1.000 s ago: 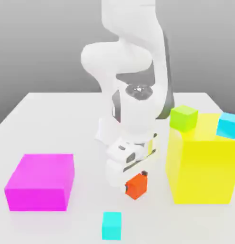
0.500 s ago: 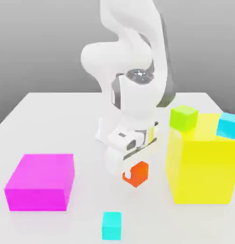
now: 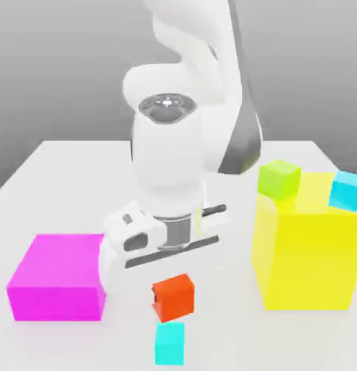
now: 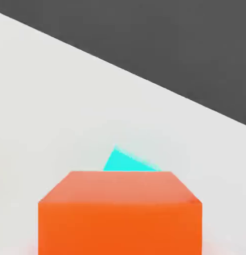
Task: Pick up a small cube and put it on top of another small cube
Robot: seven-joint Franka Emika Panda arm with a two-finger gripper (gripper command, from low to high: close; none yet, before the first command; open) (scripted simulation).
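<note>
Holding small orange-red matte cube (image 3: 174, 298) in closed-down two-finger gripper (image 3: 172, 284), exterior view's lower centre. We see small turquoise cube (image 3: 169, 343) just below it in frame.

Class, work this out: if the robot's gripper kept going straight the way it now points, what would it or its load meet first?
Probably the turquoise cube or the table beside it; the orange-red cube in its grip leads. Depth is unclear.
</note>
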